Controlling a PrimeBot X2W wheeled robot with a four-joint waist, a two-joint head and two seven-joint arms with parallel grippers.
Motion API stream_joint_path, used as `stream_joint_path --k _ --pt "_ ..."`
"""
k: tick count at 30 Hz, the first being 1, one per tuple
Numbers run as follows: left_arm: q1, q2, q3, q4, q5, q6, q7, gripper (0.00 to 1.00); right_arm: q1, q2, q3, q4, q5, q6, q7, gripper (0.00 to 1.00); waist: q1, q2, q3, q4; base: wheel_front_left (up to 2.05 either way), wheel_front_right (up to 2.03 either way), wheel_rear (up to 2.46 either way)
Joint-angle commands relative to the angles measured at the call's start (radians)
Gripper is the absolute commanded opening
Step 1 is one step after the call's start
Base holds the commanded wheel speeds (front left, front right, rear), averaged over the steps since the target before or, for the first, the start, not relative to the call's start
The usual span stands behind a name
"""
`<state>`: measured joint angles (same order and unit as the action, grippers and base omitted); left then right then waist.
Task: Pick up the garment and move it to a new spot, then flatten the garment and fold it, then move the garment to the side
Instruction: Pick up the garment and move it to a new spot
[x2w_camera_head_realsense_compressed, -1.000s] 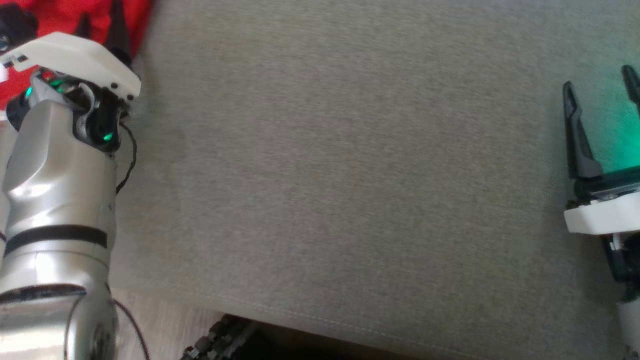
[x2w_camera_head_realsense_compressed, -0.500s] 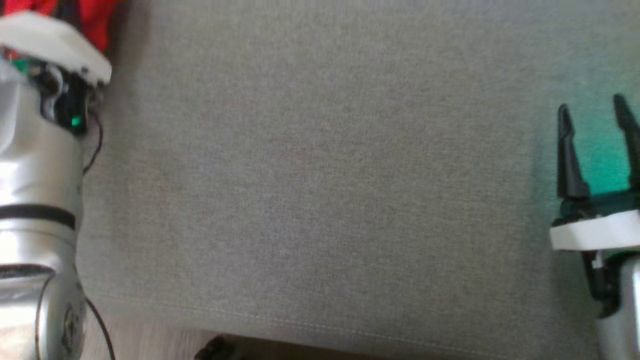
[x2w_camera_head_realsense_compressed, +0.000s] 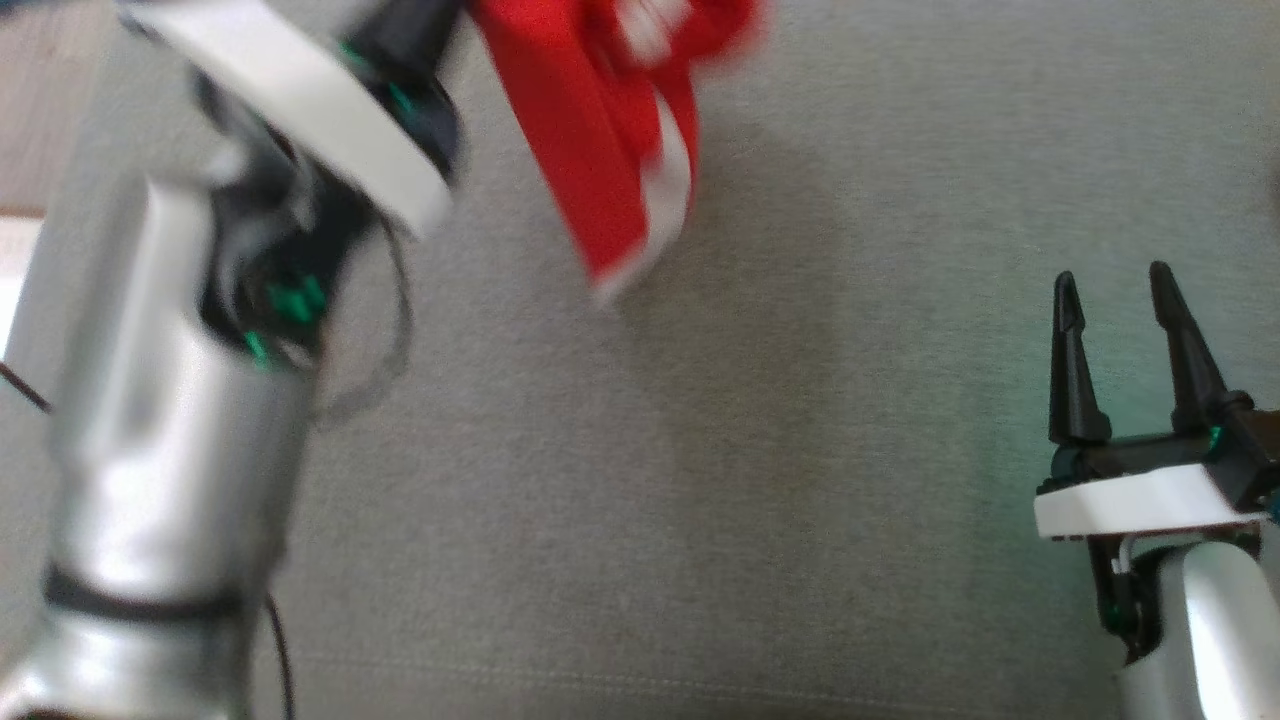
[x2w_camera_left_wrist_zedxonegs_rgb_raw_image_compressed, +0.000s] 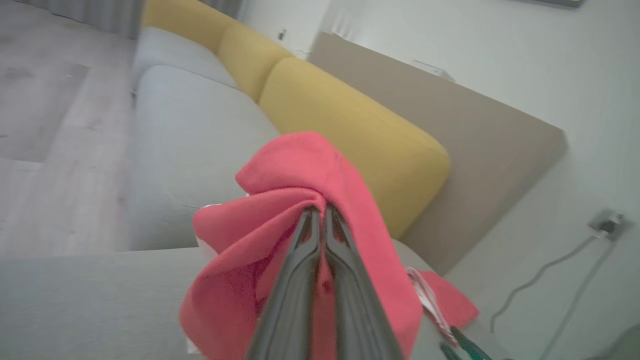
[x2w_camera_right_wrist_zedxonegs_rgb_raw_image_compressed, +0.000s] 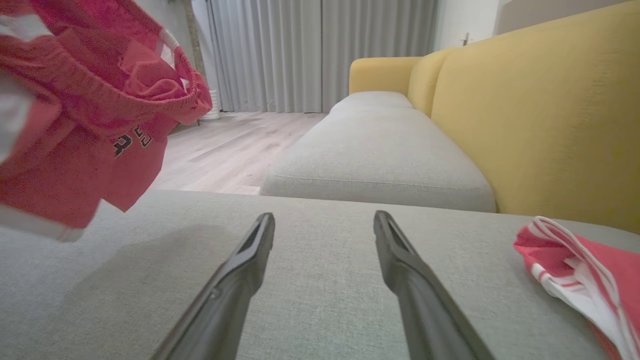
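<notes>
Grey seat cushion (x2w_camera_head_realsense_compressed: 760, 450), red garment (x2w_camera_head_realsense_compressed: 610, 130) held above it by left gripper (x2w_camera_left_wrist_zedxonegs_rgb_raw_image_compressed: 318, 212).
Head view: garment hangs at 12 o'clock, clear of the cushion, shadow under it; left gripper's fingers pressed together on a fold. Right gripper (x2w_camera_head_realsense_compressed: 1112, 285) at 4 o'clock, fingers spread, empty. Right wrist view: second red-and-white cloth (x2w_camera_right_wrist_zedxonegs_rgb_raw_image_compressed: 575, 280) lies on the cushion at 4 o'clock.

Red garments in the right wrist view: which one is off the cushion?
The red garment with dark lettering, hanging from the left gripper, clear of the grey cushion. The other red garment lies bunched on the cushion at that view's right edge.
</notes>
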<state>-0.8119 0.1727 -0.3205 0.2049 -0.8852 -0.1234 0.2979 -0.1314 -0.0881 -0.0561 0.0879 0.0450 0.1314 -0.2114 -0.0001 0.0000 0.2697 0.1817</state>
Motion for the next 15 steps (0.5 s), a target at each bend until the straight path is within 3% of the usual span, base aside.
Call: stream_joint_path --k 1,4,8,11,15 --pt "0.03 0.019 0.013 -0.178 -0.044 0.02 0.061 0.0 -0.021 0.01 0.015 -0.017 0.008 -0.001 -0.016 1.0 0.0001 0.0 -0.029 -0.041 0.0 0.0 0.0" --pt "0.134 -0.021 -0.022 -0.399 -0.126 0.085 0.141 0.0 -0.028 0.019 0.011 -0.01 0.014 -0.001 -0.028 1.0 0.0001 0.0 -0.025 -0.075 0.0 0.0 0.0" --pt "0.222 -0.047 -0.078 -0.53 -0.192 0.134 0.208 0.0 -0.033 0.027 0.008 -0.007 0.022 -0.001 -0.038 1.0 0.0001 0.0 -0.016 -0.117 0.0 0.0 0.0" --pt "0.281 -0.05 -0.118 -0.562 -0.225 0.169 0.253 0.0 -0.042 0.032 0.01 0.0 0.031 -0.001 -0.044 1.0 0.0001 0.0 0.004 -0.163 0.0 0.0 0.0" --pt "0.309 -0.028 -0.137 -0.479 -0.245 0.195 0.301 0.0 -0.056 0.036 0.023 0.016 0.042 -0.001 -0.048 1.0 0.0001 0.0 0.03 -0.221 0.0 0.0 0.0"
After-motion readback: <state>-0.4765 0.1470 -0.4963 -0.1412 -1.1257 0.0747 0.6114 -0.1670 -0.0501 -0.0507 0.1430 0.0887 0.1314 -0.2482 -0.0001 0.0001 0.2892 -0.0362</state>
